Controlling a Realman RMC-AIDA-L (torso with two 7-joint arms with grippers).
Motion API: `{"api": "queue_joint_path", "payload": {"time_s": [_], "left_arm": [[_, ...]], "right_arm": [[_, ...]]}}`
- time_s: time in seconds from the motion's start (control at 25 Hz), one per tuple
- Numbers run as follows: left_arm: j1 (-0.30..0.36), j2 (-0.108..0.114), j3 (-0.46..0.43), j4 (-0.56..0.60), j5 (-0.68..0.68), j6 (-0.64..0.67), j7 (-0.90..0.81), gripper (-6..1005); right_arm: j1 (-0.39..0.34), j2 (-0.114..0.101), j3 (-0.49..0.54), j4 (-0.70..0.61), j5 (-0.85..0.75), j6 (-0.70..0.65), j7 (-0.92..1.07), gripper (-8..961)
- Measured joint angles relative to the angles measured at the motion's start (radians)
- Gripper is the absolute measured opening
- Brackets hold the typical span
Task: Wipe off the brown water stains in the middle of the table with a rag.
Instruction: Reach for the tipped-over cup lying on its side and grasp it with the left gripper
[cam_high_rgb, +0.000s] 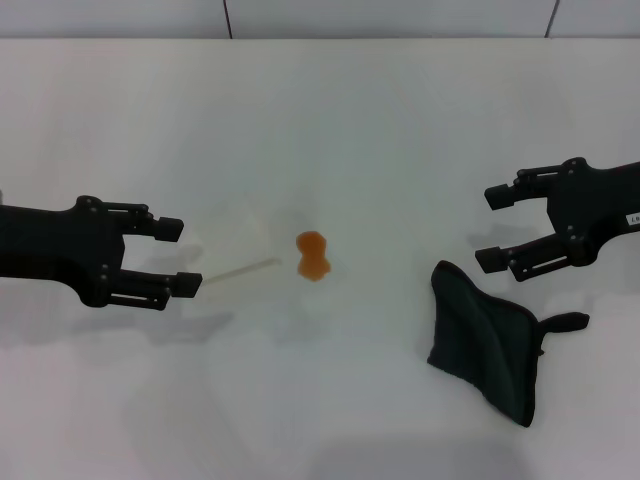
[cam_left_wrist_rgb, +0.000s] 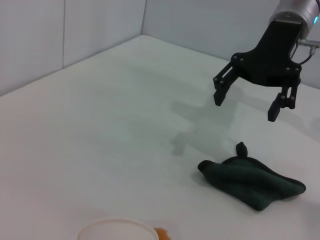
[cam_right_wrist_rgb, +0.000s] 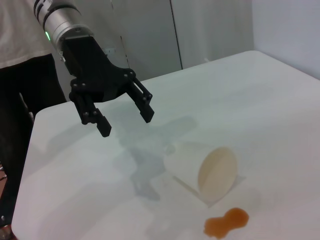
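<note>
Orange-brown water stains (cam_high_rgb: 312, 256), a two-lobed blot, lie near the middle of the white table (cam_high_rgb: 330, 120); a whitish cup (cam_right_wrist_rgb: 207, 171) lies tipped on its side just beside the blot, on the robot's left of it, its beige mouth facing the stain. Dark green-black rag (cam_high_rgb: 487, 343), crumpled with a small loop tab at one edge, rests on the tabletop at the robot's right, well apart from the blot. Right gripper (cam_high_rgb: 492, 228) hovers just beyond the rag without touching it, fingers spread apart and holding nothing. Left gripper (cam_high_rgb: 178, 256) hangs on the opposite side of the table near the cup, its fingers likewise parted and empty. A person in dark trousers (cam_right_wrist_rgb: 22, 105) stands beside the table edge at the left of the right wrist view
</note>
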Motion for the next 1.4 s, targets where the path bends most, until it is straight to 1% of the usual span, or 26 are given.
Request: {"api": "queue_joint_path", "payload": {"time_s": [0.64,0.88,0.96,1.04,1.08,1.12,1.2,1.24,1.28,1.36,1.4], "left_arm": [[0.0,0.0,0.0,-0.001,0.002,-0.001,0.0,787],[-0.012,0.0,0.0,0.004,0.03,0.003,-0.009,790],[-0.025,0.002,0.0,0.01,0.048,0.005,-0.026,791],[-0.049,0.01,0.001,0.012,0.071,0.011,-0.06,791],[-0.049,0.01,0.001,0.012,0.071,0.011,-0.06,792],[-0.073,0.02,0.001,0.016,0.097,0.022,-0.093,792],[-0.102,0.032,0.002,0.032,0.129,0.04,-0.127,793],[-0.102,0.032,0.002,0.032,0.129,0.04,-0.127,793],[-0.137,0.041,0.001,0.068,0.178,0.056,-0.172,794],[-0.159,0.044,0.001,0.088,0.217,0.062,-0.195,795],[-0.183,0.046,0.001,0.095,0.254,0.068,-0.216,795]], "right_arm": [[-0.004,0.002,0.001,-0.005,0.0,0.002,-0.003,872],[-0.003,0.002,0.001,-0.004,0.0,0.005,-0.004,872],[-0.003,0.002,0.001,-0.004,0.0,0.005,-0.004,872],[-0.004,0.002,0.001,-0.003,0.0,0.007,-0.004,872],[-0.004,0.002,0.001,-0.003,0.0,0.007,-0.004,872],[-0.004,0.002,0.001,-0.002,0.0,0.007,-0.004,872],[-0.004,0.002,0.001,0.001,0.0,0.007,-0.005,872],[-0.004,0.002,0.001,0.001,0.0,0.007,-0.005,872],[-0.004,0.003,0.001,0.002,0.0,0.007,-0.006,871],[-0.004,0.004,0.001,0.003,0.0,0.007,-0.006,871],[-0.004,0.005,0.001,0.003,0.0,0.007,-0.006,871]]}}
